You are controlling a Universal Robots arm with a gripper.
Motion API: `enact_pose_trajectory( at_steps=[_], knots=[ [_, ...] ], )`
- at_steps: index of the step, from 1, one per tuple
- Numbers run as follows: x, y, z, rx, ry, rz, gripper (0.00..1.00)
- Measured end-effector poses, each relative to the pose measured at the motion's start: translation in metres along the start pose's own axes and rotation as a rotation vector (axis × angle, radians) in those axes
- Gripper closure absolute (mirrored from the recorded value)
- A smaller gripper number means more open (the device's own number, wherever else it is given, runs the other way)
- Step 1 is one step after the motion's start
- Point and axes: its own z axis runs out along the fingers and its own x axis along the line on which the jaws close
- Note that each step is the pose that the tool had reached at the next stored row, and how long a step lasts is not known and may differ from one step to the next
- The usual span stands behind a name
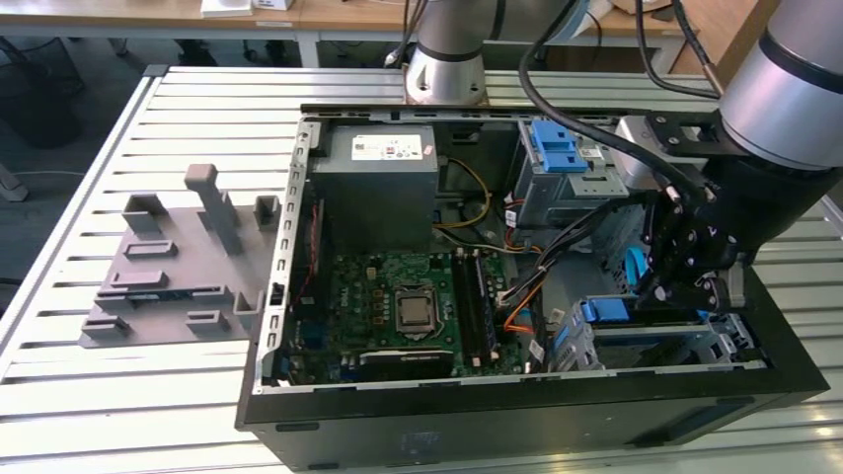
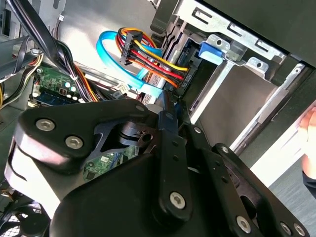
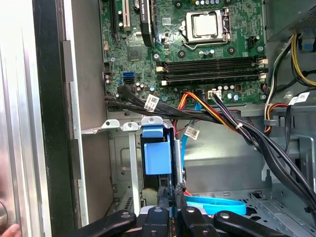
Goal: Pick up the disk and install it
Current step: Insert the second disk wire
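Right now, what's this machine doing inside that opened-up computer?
A robot arm has its gripper down inside the open computer case, at the metal drive bay in the corner on the exterior view's right. What looks like the disk, with its blue bracket, sits in that bay just ahead of the gripper. Whether the gripper has hold of it is not clear.

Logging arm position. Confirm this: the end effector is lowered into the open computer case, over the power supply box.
Wrong. The end effector is lowered into the open computer case, but over the drive bay at the exterior view's right, not the power supply box. The exterior view shows it.
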Motion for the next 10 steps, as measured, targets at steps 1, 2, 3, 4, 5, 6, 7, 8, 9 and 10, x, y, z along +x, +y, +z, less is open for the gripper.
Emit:
enact_pose_trajectory(
  at_steps=[1,2,3,4,5,6,7,8,9,10],
  knots=[
    [0.0,0.0,0.0001,0.0,-0.0001,0.0,0.84],
    [0.0,0.0,0.0,0.0,-0.0001,0.0,0.84],
    [-0.0001,0.0,0.0002,0.0001,-0.0005,0.0,0.84],
    [-0.0001,0.0,0.0003,0.0001,-0.0005,0.0,0.83],
    [0.0,0.0,0.0003,0.0,-0.0006,0.0,0.83],
    [0.0,0.0,0.0002,0.0,-0.0005,0.0,0.76],
    [0.0,0.0,-0.0001,0.0,-0.0003,0.0,0.76],
    [0.0,0.0,-0.0007,0.0,-0.0001,0.0,0.76],
    [0.0,0.0,-0.0011,-0.0001,-0.0003,0.0,0.76],
    [0.0,0.0,-0.0017,-0.0001,-0.0002,0.0,0.76]
  ],
)
